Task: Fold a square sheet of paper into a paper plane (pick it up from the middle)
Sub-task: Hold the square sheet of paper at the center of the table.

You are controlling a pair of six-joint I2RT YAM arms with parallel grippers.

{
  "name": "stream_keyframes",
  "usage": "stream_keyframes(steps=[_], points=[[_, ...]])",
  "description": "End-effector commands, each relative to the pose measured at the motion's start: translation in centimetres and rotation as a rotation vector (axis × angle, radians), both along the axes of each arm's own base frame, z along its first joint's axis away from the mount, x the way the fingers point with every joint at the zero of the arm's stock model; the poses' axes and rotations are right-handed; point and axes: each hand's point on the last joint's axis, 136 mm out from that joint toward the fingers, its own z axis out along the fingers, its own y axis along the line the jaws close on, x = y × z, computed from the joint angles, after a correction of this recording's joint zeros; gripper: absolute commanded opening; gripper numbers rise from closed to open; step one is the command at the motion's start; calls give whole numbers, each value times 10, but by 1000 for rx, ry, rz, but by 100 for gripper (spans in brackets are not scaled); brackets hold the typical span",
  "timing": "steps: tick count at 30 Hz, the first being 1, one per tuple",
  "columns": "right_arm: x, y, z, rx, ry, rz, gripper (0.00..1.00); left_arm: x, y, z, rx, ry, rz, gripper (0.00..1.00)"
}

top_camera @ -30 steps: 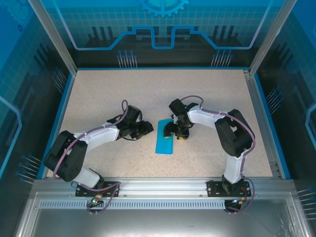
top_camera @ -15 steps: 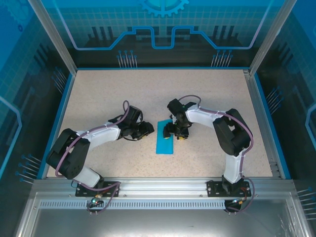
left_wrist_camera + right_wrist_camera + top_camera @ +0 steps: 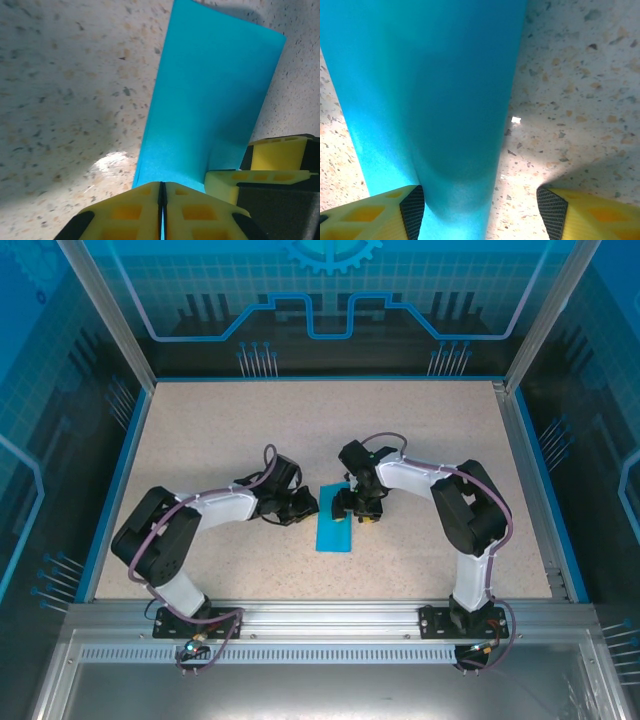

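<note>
The square sheet of paper lies mid-table as a narrow bright cyan strip, long side running near to far. My left gripper is at its far left edge. In the left wrist view the paper rises to the yellow jaws of the left gripper, which are shut with a thin cyan sliver between them. My right gripper stands open over the strip's far right part. In the right wrist view the paper bulges up between the jaws of the right gripper, one finger on paper, the other over bare table.
The speckled beige table has a raised blue rim and metal frame posts at the corners. A yellow fingertip of the right gripper sits close beside my left jaws, on the paper.
My left gripper has slid right to the paper's left edge and shut its jaws there. The right gripper has stayed in place.
</note>
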Motion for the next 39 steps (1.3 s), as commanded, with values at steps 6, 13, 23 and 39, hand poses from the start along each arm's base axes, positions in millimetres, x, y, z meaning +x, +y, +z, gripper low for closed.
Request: stream_keyframes(steps=[6,13,23,39], points=[[-16,-8,-30,-57,68,25,67,0,1,3,23,11,15,12],[-15,-8,-28,-59,63,39,65,0,4,6,43,-5,8,12],[-14,2,-24,22,66,43,62,1,9,8,59,-15,26,12],[-14,-6,-37,-96,79,6,69,2,9,7,65,-12,31,13]])
